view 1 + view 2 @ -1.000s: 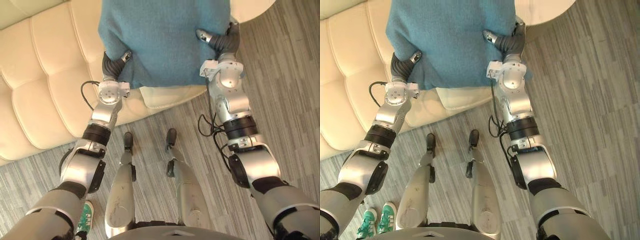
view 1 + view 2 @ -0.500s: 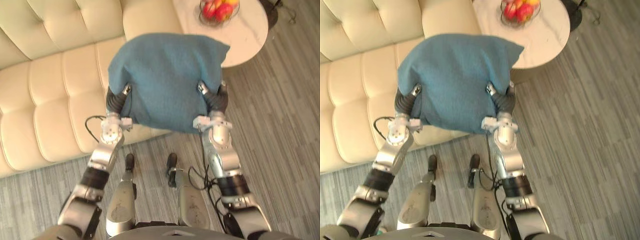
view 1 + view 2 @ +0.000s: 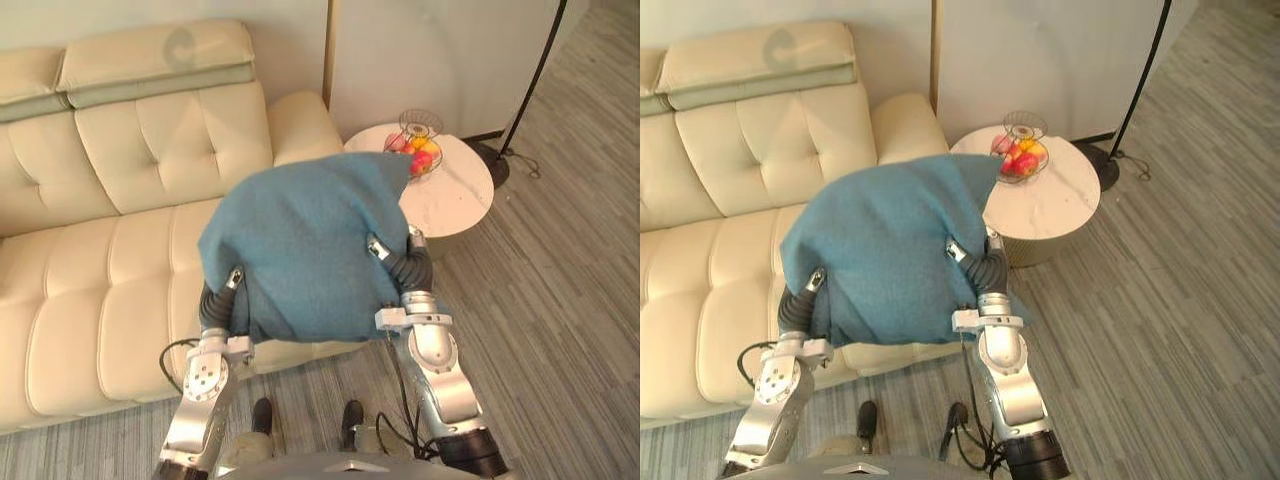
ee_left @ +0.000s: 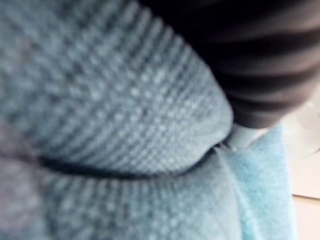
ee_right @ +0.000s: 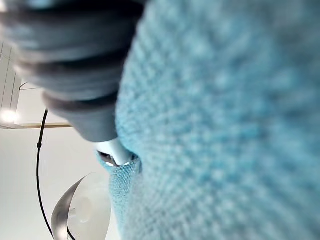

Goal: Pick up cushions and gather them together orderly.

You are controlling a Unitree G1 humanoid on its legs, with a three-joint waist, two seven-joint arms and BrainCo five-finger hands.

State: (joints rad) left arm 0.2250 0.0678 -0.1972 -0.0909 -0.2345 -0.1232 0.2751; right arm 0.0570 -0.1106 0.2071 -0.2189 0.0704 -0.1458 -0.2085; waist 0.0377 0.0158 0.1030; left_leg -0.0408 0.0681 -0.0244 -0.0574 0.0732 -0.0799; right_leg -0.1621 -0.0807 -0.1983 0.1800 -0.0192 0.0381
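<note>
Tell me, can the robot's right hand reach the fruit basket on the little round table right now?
Probably not yet. The right hand is busy holding up the blue cushion with the left hand, and the fruit basket sits farther off on the round table, past the cushion's corner.

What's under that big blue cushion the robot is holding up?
Past the blue cushion you can see the cream sofa seat and a round side table. The left hand and right hand sit at its sides. Whatever lies directly beneath is covered.

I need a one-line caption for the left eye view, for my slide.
Left hand and right hand hold a blue cushion over the cream sofa.
</note>
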